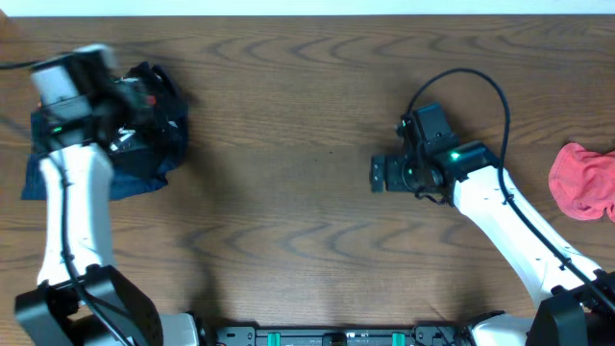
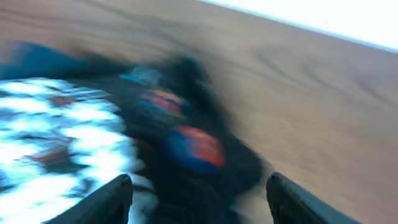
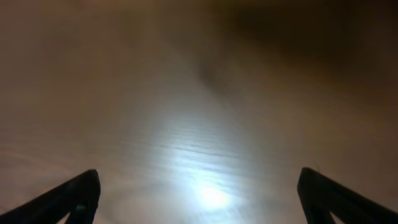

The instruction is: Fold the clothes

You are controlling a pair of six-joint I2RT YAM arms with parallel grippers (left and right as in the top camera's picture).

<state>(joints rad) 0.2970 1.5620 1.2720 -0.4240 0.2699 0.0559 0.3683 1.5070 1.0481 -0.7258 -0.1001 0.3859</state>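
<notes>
**Clothes-folding scene, viewed from above and from both wrists**

From overhead, a brown wood-grain table (image 1: pixel 288 202) fills the frame. At the upper left lies a crumpled black fabric garment (image 1: pixel 161 130), bunched into a heap. A dark blue cloth edge (image 1: pixel 34 181) shows at the heap's left side. The white left arm (image 1: pixel 72 207) reaches up from the lower left corner, and its wrist sits directly over the heap, hiding part of it.

The left wrist view is heavily blurred. The left gripper (image 2: pixel 196 202) shows two dark fingers at the bottom corners, spread wide and released, gripping nothing. The garment lies under and ahead of them, with orange and blue blotches and a pale white-and-blue patch on the left.

The right gripper (image 1: pixel 380 174) is right of centre in the overhead view, above bare wood and well apart from the garment. In the right wrist view its fingers sit far apart at the lower corners, so the jaws are released. Only lit table surface shows between them.

A rumpled pink-red cloth (image 1: pixel 581 181) lies at the far right edge, apart from both grippers.
</notes>
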